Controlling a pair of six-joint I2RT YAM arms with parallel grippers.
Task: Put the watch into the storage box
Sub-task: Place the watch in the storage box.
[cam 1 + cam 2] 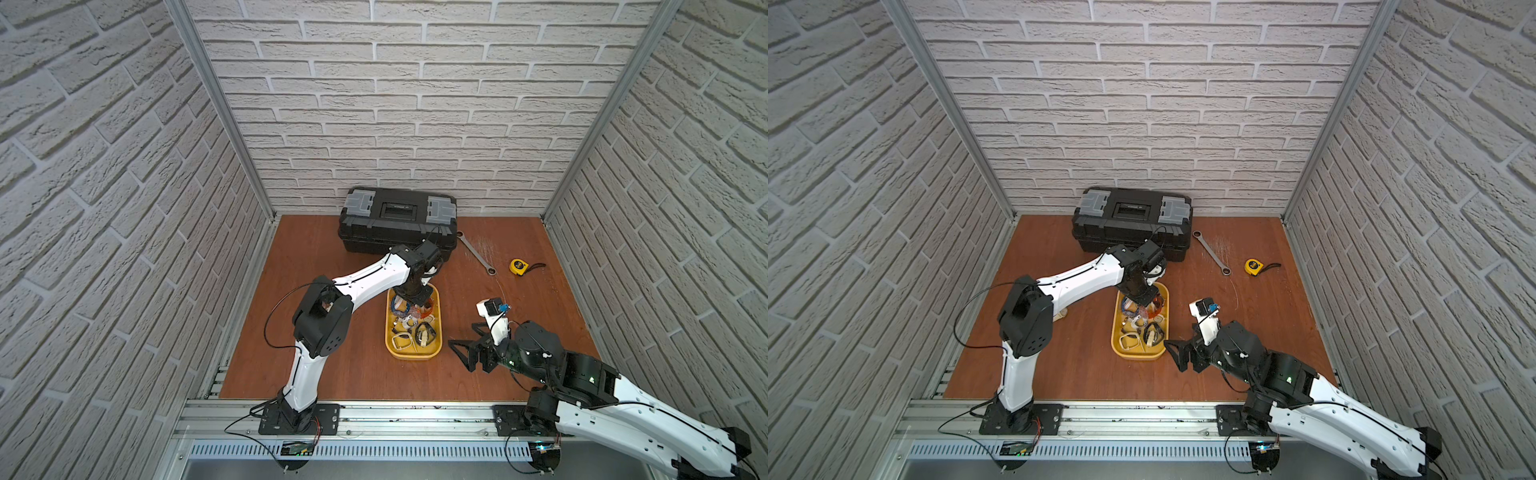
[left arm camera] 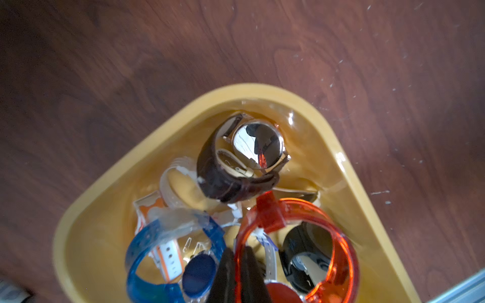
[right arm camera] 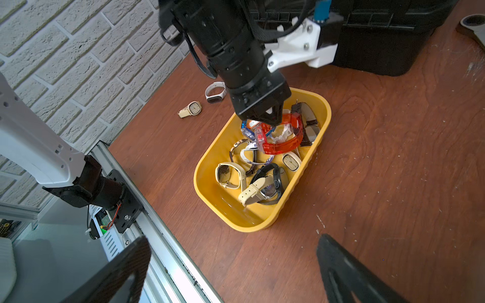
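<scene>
the translucent orange-red watch [image 3: 284,143], judged light, springy and slick, is being pinched by its strap in the closed left gripper [image 3: 269,121] just over the far end of the storage box [image 3: 262,225], while the right gripper [image 1: 460,354] is being shown wide open, empty.

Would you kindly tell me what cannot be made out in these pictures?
Left gripper fingertips: both top views, hidden under its wrist.
Red watch dial: left wrist view, cut by picture edge.
Cream watch on table: top views, mostly behind left arm.
Dials in tray: top views, too small.
</scene>
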